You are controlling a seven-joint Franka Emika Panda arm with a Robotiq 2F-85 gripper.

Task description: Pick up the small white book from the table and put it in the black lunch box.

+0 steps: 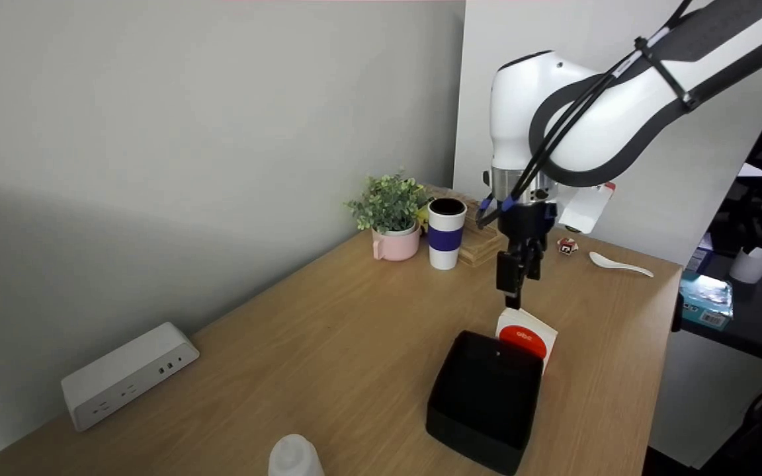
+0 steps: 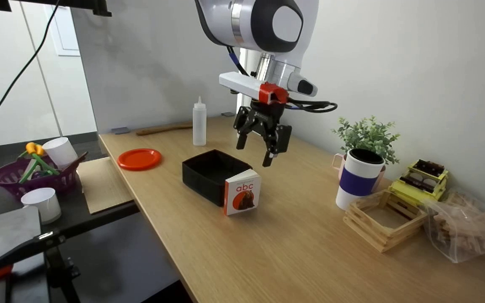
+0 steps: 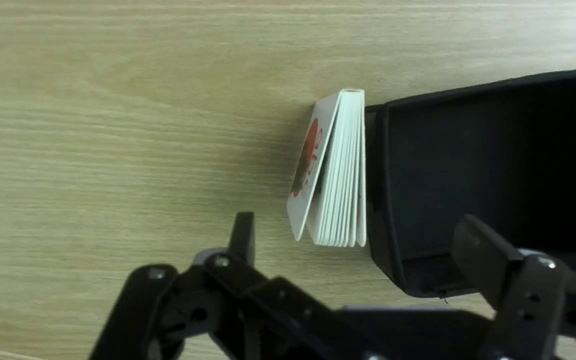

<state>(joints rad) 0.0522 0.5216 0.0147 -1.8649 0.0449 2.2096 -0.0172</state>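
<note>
Gripper (image 2: 254,152) gapes empty above the book (image 2: 243,193), well inside the table's (image 2: 310,256) edges; with the box (image 2: 201,184) just beside, a finger (image 3: 485,257) could snag its rim

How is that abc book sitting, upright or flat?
Upright: an exterior view shows the abc book standing on edge; the wrist view looks down on its page edges.

White arm (image 1: 626,122), dark grey bands (image 1: 583,178), black cables (image 1: 542,151), black end effector (image 2: 254,150)
</note>
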